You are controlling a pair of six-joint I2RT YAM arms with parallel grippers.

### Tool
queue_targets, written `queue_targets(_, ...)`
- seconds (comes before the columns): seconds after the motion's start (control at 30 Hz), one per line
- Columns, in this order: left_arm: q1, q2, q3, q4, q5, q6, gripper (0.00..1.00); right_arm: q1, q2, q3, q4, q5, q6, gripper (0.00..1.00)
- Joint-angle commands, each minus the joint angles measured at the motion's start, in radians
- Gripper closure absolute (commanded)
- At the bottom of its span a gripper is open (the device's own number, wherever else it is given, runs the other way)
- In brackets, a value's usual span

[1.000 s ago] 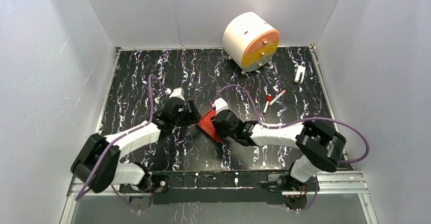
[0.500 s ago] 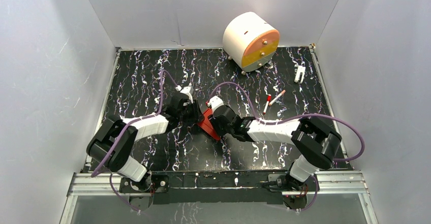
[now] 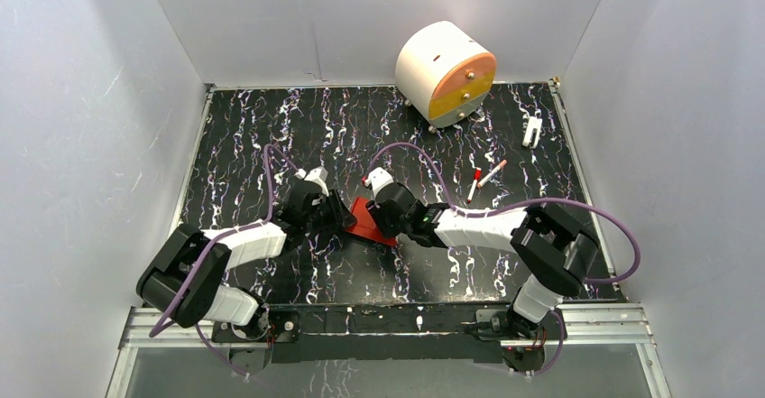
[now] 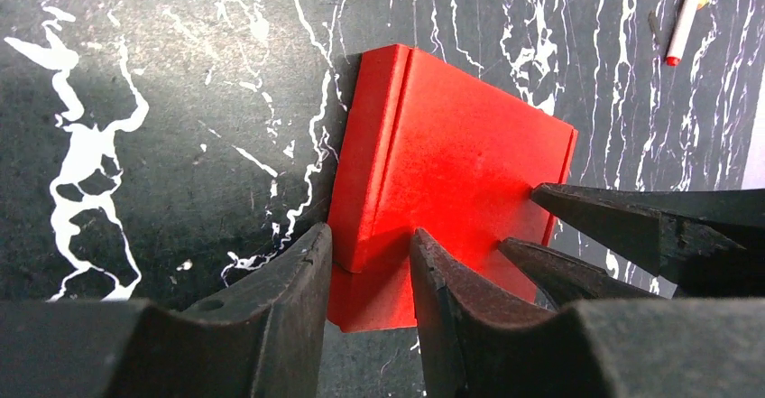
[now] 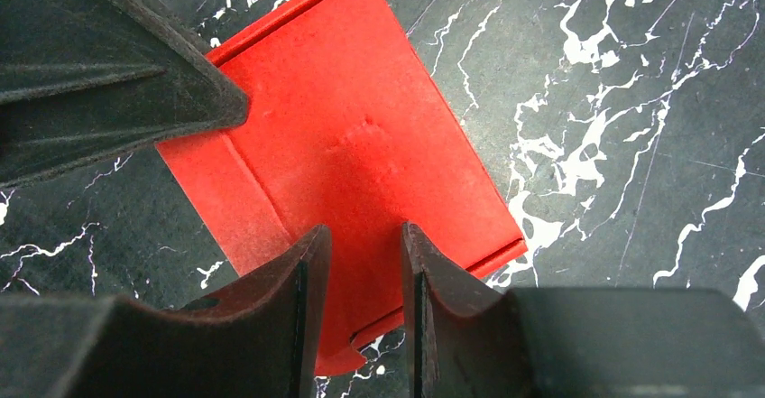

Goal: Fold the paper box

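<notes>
Paper box [image 3: 368, 220] flat at table centre, between both grippers. Left gripper [image 4: 370, 240] at box's 9 o'clock, half-parted, straddling creased side strip. Right gripper [image 5: 365, 236] at 3 o'clock, half-parted over opposite edge. Clamped or merely pressing: cannot tell. Judged best: brace with right, turn strip slowly along crease, no sliding.

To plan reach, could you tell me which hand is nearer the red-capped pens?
Right. The right hand is at the paper box, just left of the pens; the left hand is beyond it, at the box's far side.
</notes>
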Motion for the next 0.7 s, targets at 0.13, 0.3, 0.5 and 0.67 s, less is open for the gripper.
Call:
queue_targets(0.13,-0.028,-0.043,-0.033,-0.021,0.017,-0.068,0.67,-0.003,0.059,-0.001,-0.068,-0.060,-0.005,0.58)
queue_targets(0.3,-0.031,-0.058,-0.031,-0.046,-0.033,-0.040,0.66,-0.003,0.086,0.015,-0.066,-0.079,-0.025,0.58)
queue_targets(0.5,-0.034,0.023,-0.024,-0.021,-0.033,-0.023,0.67,-0.004,0.072,0.024,-0.059,-0.106,-0.052,0.54)
queue_targets(0.67,-0.036,0.052,-0.039,-0.016,-0.056,-0.014,0.68,-0.003,0.016,0.022,-0.068,-0.100,-0.094,0.50)
